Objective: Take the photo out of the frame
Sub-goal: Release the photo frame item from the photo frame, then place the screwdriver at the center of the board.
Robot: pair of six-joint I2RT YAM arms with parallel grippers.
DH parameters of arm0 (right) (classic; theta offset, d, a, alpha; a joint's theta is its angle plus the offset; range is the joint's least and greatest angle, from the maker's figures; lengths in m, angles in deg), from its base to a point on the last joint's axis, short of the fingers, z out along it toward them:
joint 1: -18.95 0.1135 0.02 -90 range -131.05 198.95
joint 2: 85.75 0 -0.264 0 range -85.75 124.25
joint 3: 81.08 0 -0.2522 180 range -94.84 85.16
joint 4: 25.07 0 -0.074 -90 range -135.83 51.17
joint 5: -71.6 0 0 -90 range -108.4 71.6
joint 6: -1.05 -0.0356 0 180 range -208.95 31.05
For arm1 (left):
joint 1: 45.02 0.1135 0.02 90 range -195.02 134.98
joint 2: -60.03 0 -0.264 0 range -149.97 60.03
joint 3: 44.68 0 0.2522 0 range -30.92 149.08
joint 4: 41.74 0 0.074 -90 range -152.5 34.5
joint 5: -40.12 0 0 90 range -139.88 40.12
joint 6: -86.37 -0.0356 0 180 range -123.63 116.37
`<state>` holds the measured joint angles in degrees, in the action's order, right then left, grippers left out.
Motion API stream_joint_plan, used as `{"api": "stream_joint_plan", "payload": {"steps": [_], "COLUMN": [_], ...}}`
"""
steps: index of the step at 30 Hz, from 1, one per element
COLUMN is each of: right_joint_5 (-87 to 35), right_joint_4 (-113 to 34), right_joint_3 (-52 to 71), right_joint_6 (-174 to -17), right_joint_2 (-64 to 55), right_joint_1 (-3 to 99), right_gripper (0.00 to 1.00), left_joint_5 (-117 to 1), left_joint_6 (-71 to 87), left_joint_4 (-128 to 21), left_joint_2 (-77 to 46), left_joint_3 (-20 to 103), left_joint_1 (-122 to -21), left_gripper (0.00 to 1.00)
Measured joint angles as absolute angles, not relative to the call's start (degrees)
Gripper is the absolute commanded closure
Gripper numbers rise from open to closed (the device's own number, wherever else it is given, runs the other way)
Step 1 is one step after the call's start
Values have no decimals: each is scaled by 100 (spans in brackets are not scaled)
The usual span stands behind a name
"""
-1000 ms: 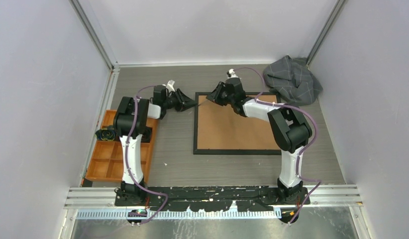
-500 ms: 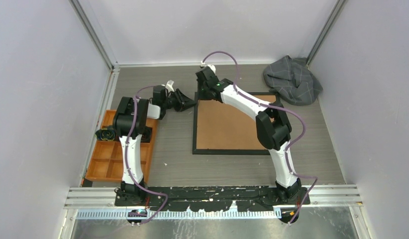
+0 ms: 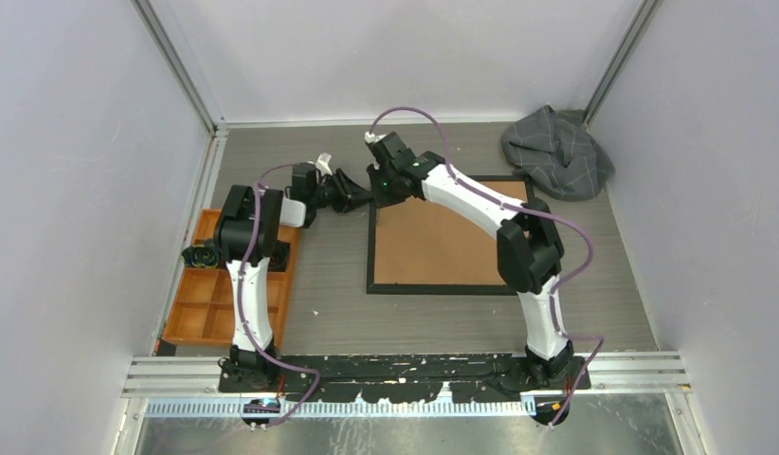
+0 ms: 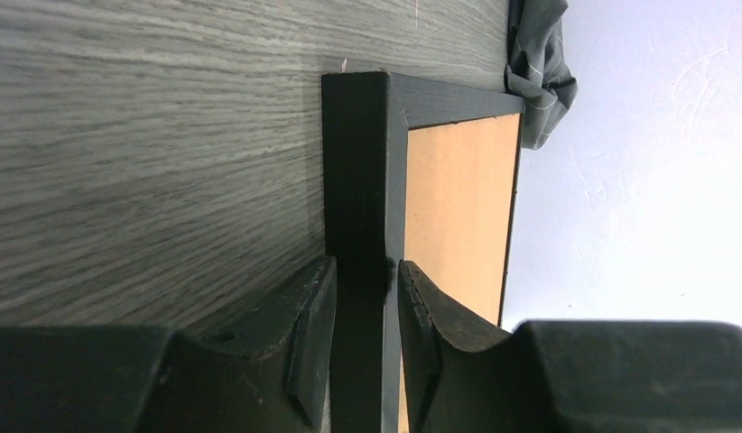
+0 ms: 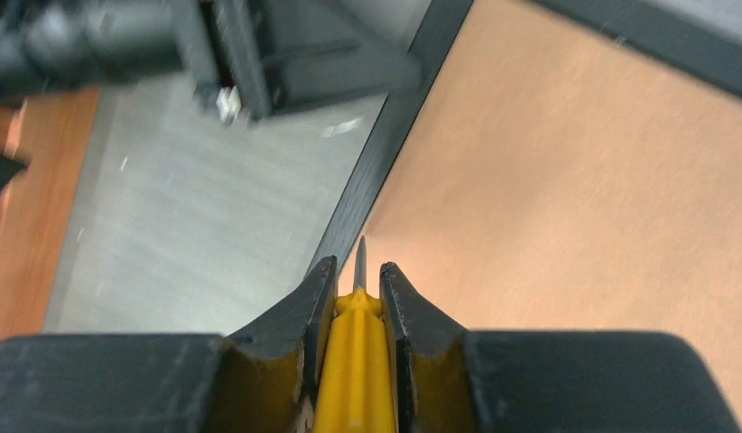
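Two arms meet at the far-left corner of the frame (image 3: 443,288), which lies back-up and flat on the grey wood-grain surface (image 3: 329,284), its brown backing board (image 3: 438,242) facing the overhead camera inside the thin black border. The photo cannot be seen from this side.

The left pincer (image 4: 361,271) reaches in from the left and is clamped on the frame's left border near that far corner, one finger (image 4: 311,334) on the outer side above the surface and the other on the inner side over the brown board.

The right pincer (image 5: 358,271) is clenched on a yellow-handled tool (image 5: 354,361) with a thin metal tip (image 5: 360,255). The tip points at the seam where the brown board meets the left border, just beside the left pincer; whether it touches the board cannot be told.

An orange compartment tray (image 3: 201,308) sits at the left edge of the surface, well apart from the frame. A crumpled grey cloth (image 3: 556,152) lies at the far right, just beyond the frame's far-right corner.
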<state>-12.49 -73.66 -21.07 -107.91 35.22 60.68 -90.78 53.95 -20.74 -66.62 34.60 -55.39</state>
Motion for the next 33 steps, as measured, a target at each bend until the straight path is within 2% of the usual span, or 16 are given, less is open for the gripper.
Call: {"api": "stream_joint_plan", "payload": {"steps": [5, 8, 12, 18, 26, 30, 33], "right_joint_5": [-2445, -2987, -3092, -2718, -2525, -2372, -2208], "right_joint_4": [-7823, -7877, -7956, -8824, -10677, -11508, -11685], "right_joint_3": [-1406, -942, -479, -208, -252, -256, -217], "right_joint_6": [-10394, -10271, -9939, -8910, -6918, -5959, -5622], "right_joint_2": [2486, 1642, 836, 125, 143, 698, 1275], "right_joint_1": [5633, 4809, 3638, 2429, 396, -100, -137], "right_gripper": [99, 99, 99, 99, 99, 99, 92], "left_joint_5": [-9037, -9039, -9024, -8971, -9135, -9489, -9513], "left_joint_6": [5296, 5189, 4875, 3712, 1502, 394, -434], "left_joint_4": [-2395, -2705, -3134, -4294, -6039, -6939, -7571], "left_joint_2": [-6489, -6297, -5869, -4831, -3764, -3567, -3353], "left_joint_3": [3449, 3449, 3466, 3621, 3698, 3774, 3777], "left_joint_1": [-5500, -5436, -5327, -5288, -5294, -5320, -5452], "left_gripper": [60, 57, 52, 45, 42, 40, 39]}}
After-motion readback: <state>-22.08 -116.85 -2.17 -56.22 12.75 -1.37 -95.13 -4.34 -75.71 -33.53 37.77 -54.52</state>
